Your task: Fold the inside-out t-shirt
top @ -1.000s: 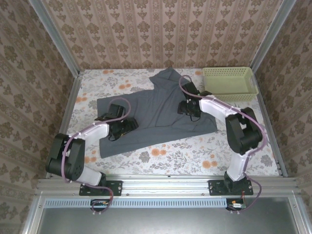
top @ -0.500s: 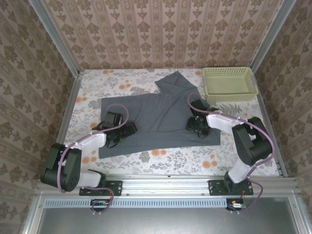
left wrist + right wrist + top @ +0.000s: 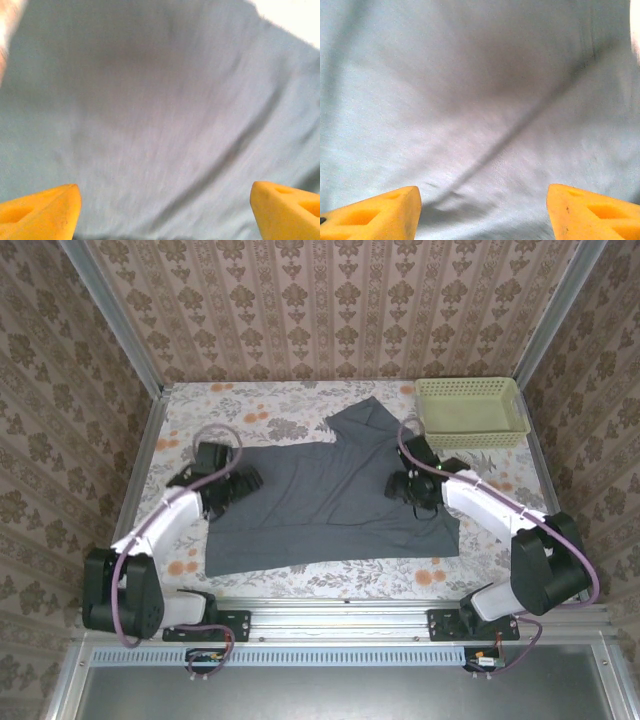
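The slate blue-grey t-shirt [image 3: 320, 495] lies spread flat on the table, one sleeve pointing to the back near the basket. My left gripper [image 3: 245, 480] rests over the shirt's left edge, jaws wide open, its yellow fingertips [image 3: 40, 212] apart with bare cloth [image 3: 160, 115] between them. My right gripper [image 3: 400, 486] hovers over the shirt's right part, also open, with yellow fingertips [image 3: 375, 215] far apart above a creased stretch of fabric [image 3: 485, 125]. Neither holds any cloth.
A pale yellow-green plastic basket [image 3: 470, 410] stands at the back right corner. The table wears a floral cloth [image 3: 330, 575], bare along the front and the left side. Metal rails [image 3: 140, 470] frame the table.
Both arms have swung outward, the left one toward the back left, the right one to the right. The shirt has shifted right and been pulled flatter and wider.
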You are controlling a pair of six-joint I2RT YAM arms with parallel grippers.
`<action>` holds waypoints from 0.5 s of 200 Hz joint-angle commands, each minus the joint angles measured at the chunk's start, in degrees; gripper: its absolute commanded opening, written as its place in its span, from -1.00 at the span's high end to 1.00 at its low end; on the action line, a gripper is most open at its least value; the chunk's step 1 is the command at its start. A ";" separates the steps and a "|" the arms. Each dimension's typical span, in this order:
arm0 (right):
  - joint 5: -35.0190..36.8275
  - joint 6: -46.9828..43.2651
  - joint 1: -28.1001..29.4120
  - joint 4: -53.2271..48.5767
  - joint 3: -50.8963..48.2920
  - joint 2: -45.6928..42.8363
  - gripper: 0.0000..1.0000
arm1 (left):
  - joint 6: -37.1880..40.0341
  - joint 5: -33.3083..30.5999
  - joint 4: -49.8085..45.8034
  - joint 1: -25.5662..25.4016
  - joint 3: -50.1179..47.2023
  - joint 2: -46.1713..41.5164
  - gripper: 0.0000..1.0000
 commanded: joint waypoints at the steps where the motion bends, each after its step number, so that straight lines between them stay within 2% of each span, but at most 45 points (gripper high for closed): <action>1: 3.31 -6.51 0.11 -2.07 7.27 -0.94 -0.39 | 3.37 -5.35 -5.26 5.22 9.52 6.35 -0.77; 39: 2.62 -11.36 0.07 0.60 14.07 3.11 -0.43 | 2.86 -6.97 -4.44 11.37 21.39 20.56 -0.76; 74: 0.91 -13.77 -0.01 2.51 17.49 7.31 -0.46 | 4.30 -7.21 -7.39 12.01 35.26 35.52 -0.72; 100: -0.90 -15.18 -0.01 5.00 18.59 9.04 -0.47 | 5.01 -7.61 -9.71 12.17 42.63 43.22 -0.62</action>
